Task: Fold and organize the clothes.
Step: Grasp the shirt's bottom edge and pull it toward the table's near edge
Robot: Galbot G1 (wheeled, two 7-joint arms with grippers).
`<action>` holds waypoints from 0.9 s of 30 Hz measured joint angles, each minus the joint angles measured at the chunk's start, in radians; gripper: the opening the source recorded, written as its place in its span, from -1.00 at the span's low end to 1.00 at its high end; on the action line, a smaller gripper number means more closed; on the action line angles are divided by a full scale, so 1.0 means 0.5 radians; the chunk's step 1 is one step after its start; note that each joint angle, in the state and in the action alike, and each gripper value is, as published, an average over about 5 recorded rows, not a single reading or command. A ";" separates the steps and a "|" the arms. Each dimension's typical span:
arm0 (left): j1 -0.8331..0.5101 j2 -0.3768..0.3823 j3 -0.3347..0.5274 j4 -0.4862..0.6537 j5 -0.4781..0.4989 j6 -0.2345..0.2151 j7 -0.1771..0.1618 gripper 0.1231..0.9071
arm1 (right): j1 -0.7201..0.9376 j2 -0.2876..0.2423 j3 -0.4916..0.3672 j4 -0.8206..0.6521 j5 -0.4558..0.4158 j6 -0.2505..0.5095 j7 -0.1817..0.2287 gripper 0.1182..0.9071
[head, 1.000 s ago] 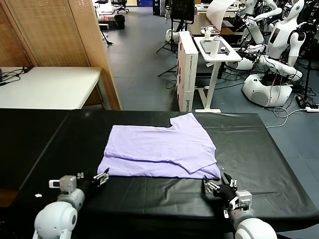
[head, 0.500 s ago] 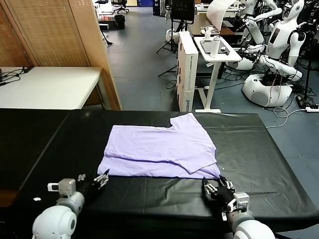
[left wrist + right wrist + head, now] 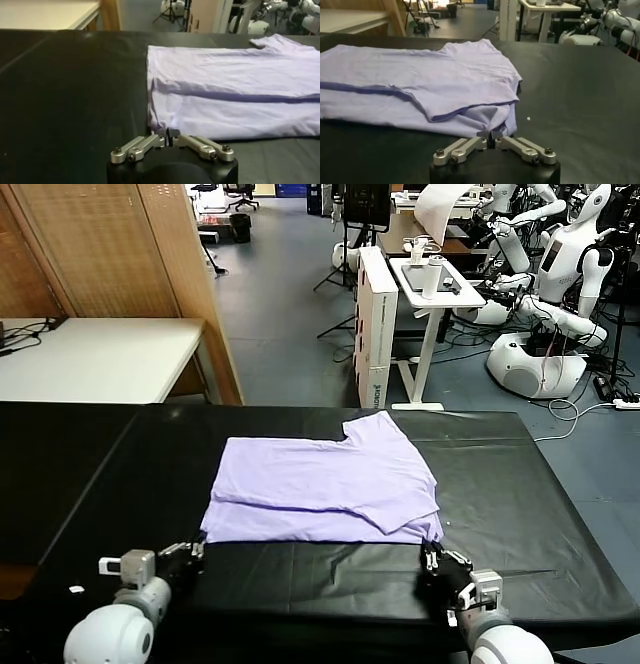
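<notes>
The clothes are one lavender T-shirt (image 3: 320, 484), partly folded and lying flat in the middle of the black table (image 3: 520, 484). My left gripper (image 3: 196, 550) sits low at the shirt's near left corner, jaws closed on the hem. In the left wrist view the gripper (image 3: 167, 136) pinches the cloth corner of the T-shirt (image 3: 235, 90). My right gripper (image 3: 433, 556) is at the near right corner. In the right wrist view the gripper (image 3: 491, 134) is closed on a small tuck of the T-shirt (image 3: 420, 70).
A white table (image 3: 100, 359) and a wooden screen (image 3: 110, 254) stand beyond the table's far left. A white rolling stand (image 3: 430, 294) and other robots (image 3: 560, 284) are at the back right. Bare black tabletop surrounds the shirt.
Both grippers went from open to shut, closing on the shirt's near corners. The near hem has shifted slightly at both ends.
</notes>
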 joint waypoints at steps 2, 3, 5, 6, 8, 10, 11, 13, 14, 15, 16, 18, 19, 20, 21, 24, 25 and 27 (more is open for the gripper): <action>0.050 -0.009 -0.002 -0.025 0.017 0.000 0.004 -0.94 | -0.025 -0.007 0.012 0.024 0.003 -0.023 0.002 -0.93; 0.072 -0.013 -0.003 -0.035 0.021 0.000 0.006 -0.94 | -0.037 -0.012 0.018 0.037 0.005 -0.037 0.003 -0.93; 0.108 -0.021 -0.005 -0.055 0.029 0.000 0.011 -0.94 | -0.063 -0.022 0.032 0.068 0.006 -0.071 0.005 -0.93; 0.124 -0.026 -0.005 -0.065 0.034 0.000 0.014 -0.94 | -0.076 -0.026 0.039 0.084 0.005 -0.087 0.006 -0.93; 0.150 -0.037 -0.005 -0.087 0.045 0.000 0.016 -0.94 | -0.104 -0.034 0.053 0.117 0.004 -0.120 0.007 -0.93; 0.167 -0.048 -0.005 -0.102 0.056 0.000 0.014 -0.94 | -0.134 -0.042 0.067 0.152 0.003 -0.154 0.008 -0.93; 0.173 -0.051 -0.005 -0.106 0.062 0.000 0.012 -0.94 | -0.149 -0.047 0.075 0.170 0.003 -0.174 0.008 -0.93; 0.180 -0.055 -0.007 -0.111 0.072 0.000 0.009 -0.94 | -0.180 -0.057 0.088 0.209 0.003 -0.216 0.011 -0.93; 0.183 -0.055 -0.008 -0.114 0.076 0.000 0.009 -0.94 | -0.196 -0.062 0.094 0.230 0.003 -0.239 0.015 -0.93; 0.185 -0.055 -0.010 -0.117 0.079 0.000 0.008 -0.94 | -0.211 -0.066 0.100 0.251 0.003 -0.262 0.018 -0.93; 0.186 -0.055 -0.013 -0.122 0.081 0.000 0.007 -0.94 | -0.226 -0.069 0.105 0.271 0.003 -0.282 0.022 -0.93; 0.188 -0.054 -0.021 -0.135 0.083 0.000 0.003 -0.94 | -0.255 -0.075 0.117 0.310 0.004 -0.314 0.030 -0.93; 0.189 -0.054 -0.026 -0.143 0.082 0.000 -0.005 -0.94 | -0.269 -0.078 0.123 0.328 0.005 -0.326 0.032 -0.93; 0.188 -0.054 -0.031 -0.152 0.076 0.000 -0.021 -0.94 | -0.283 -0.080 0.130 0.346 0.006 -0.336 0.034 -0.93; 0.187 -0.054 -0.038 -0.160 0.066 0.000 -0.042 -0.94 | -0.297 -0.083 0.137 0.363 0.008 -0.345 0.035 -0.93; 0.176 -0.053 -0.063 -0.186 -0.005 0.000 -0.130 -0.94 | -0.335 -0.091 0.154 0.406 0.013 -0.364 0.035 -0.93; 0.170 -0.052 -0.073 -0.194 -0.037 0.000 -0.158 -0.94 | -0.345 -0.094 0.158 0.417 0.013 -0.369 0.036 -0.93; 0.152 -0.047 -0.096 -0.206 -0.116 0.000 -0.217 -0.94 | -0.361 -0.097 0.165 0.437 0.013 -0.378 0.038 -0.92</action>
